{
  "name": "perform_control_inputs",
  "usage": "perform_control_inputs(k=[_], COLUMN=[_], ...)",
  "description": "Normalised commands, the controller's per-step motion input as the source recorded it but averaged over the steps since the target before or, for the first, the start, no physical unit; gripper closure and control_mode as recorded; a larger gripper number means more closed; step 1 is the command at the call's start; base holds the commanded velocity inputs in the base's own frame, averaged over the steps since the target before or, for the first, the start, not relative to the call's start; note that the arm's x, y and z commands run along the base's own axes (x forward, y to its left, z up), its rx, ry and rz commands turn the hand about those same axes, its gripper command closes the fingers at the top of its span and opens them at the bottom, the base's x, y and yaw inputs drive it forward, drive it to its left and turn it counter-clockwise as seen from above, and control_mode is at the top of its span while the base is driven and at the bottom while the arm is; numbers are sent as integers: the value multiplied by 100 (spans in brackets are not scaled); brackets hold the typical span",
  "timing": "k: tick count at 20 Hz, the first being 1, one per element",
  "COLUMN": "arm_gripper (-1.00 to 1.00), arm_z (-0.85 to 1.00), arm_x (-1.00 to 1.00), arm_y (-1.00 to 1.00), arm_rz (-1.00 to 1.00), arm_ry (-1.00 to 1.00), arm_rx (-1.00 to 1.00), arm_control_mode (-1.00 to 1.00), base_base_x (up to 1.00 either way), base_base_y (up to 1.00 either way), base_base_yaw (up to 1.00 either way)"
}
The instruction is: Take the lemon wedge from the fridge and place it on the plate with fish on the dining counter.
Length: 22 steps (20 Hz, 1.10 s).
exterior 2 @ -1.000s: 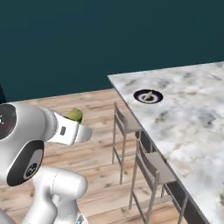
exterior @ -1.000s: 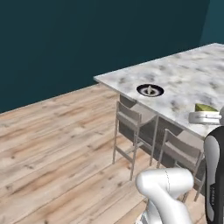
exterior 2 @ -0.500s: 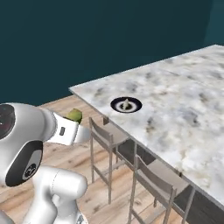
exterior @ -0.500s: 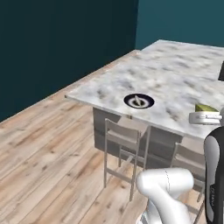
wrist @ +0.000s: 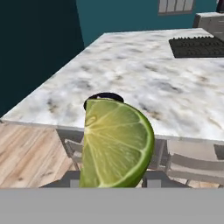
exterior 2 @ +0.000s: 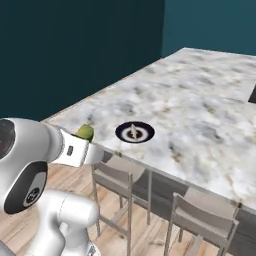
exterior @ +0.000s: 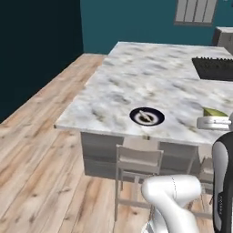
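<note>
While the two-finger gripper [exterior 2: 89,141] pinches the yellow-green lemon wedge [wrist: 114,144] (held off the slab's near edge, above the grey stools [exterior: 136,175]), the navy-rimmed white plate [exterior: 146,116] sits just inside that edge of the veined white-grey marble dining counter [exterior: 136,82]. Wooden floor [exterior: 36,136] lies open leftward. No writing is legible.

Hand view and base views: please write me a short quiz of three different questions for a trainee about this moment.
1. True or false: the lemon wedge already lies on the plate.
2. The plate rests on: A) the wooden floor B) the dining counter C) a stool.
3. What does the claw hold?

Key: 1 false; 2 B; 3 the lemon wedge.
</note>
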Motion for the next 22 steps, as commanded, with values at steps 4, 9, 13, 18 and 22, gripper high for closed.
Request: perform_control_inputs(k=[4, 9, 13, 18, 22], arm_gripper=[100, 100, 100, 100, 100], arm_z=[0, 0, -3, -22, -17], arm_x=[0, 0, 25, 100, 100], arm_y=[0, 0, 0, -22, -19], arm_rz=[0, 0, -3, -2, 0], arm_ry=[0, 0, 4, 36, 43], arm_rx=[0, 0, 0, 0, 0], arm_control_mode=[100, 100, -100, -100, -100], base_base_x=[100, 100, 75, 0, 0], base_base_y=[70, 40, 8, 0, 0], base_base_yaw=[-35, -28, -13, 0, 0])
